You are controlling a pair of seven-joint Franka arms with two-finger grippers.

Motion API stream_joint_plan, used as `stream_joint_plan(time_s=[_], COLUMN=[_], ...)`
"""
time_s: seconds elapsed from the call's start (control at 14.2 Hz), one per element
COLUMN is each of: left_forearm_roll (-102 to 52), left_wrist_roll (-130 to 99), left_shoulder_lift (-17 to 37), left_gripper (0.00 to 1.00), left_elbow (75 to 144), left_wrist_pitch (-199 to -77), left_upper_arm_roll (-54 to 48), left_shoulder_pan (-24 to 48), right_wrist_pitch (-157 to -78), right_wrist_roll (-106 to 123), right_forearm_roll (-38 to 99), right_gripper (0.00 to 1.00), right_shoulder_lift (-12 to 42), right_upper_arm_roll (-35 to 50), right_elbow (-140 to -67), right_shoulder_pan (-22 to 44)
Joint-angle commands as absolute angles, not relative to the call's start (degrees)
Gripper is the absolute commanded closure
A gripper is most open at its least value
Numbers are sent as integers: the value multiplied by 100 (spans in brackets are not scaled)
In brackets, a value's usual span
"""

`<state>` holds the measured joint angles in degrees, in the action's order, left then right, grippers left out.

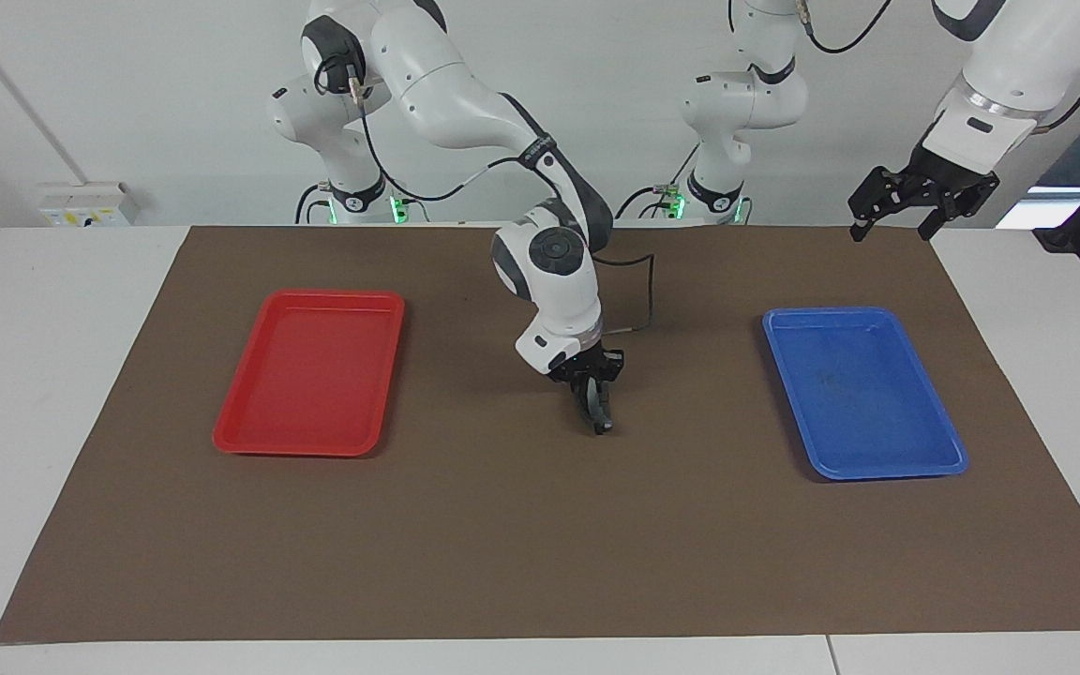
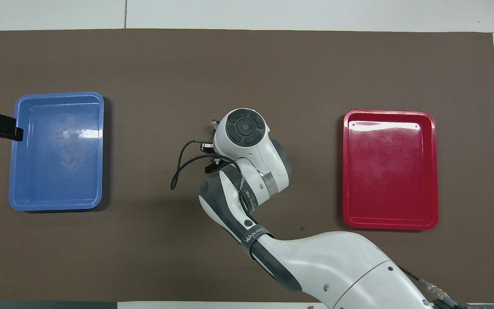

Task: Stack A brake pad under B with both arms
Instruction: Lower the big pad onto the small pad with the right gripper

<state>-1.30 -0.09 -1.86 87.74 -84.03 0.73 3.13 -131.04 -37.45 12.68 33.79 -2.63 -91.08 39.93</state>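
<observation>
**A:** Where is the pad sitting?

**B:** Reading across the facing view: past the red tray (image 1: 310, 375) at mid-left, the right gripper (image 1: 594, 398) is pinching a dark curved brake pad (image 1: 602, 424) on edge at frame centre, low over the brown mat (image 1: 502, 544) (which pad, I cannot tell; the other is not showing). The blue tray (image 1: 863, 394) is lying at mid-right, and the left gripper (image 1: 892, 220) is waiting, spread wide, at upper right.

**A:** Advice?

**B:** I'd be lowering slowly, laying it flat before the fingers are letting go.
</observation>
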Motion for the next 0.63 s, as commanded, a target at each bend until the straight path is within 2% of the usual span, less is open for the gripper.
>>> stream_joint_plan(time_s=[0.0,0.14,0.42,0.49,0.56], left_forearm_roll=[-70,-62,-44,-44,-44], left_wrist_roll=[-35,-9,-17,-26,-26], left_shoulder_lift=[-158,-158,-167,-176,-211], left_gripper=[0,0,0,0,0], left_elbow=[8631,8648,8692,8701,8736], left_wrist_pitch=[-8183,-8147,-8209,-8174,-8165], left_upper_arm_roll=[26,26,70,70,70], left_shoulder_pan=[158,62,79,79,79], right_wrist_pitch=[-13236,-13236,-13368,-13368,-13359], right_wrist_roll=[-3771,-3771,-3779,-3779,-3779], right_forearm_roll=[1389,1441,1547,1547,1547], right_gripper=[88,77,66,58,27], right_shoulder_lift=[3252,3243,3243,3243,3243], right_upper_arm_roll=[-220,-220,-211,-220,-220], right_elbow=[-9281,-9299,-9334,-9334,-9334], right_shoulder_pan=[3964,3964,3990,3990,3990])
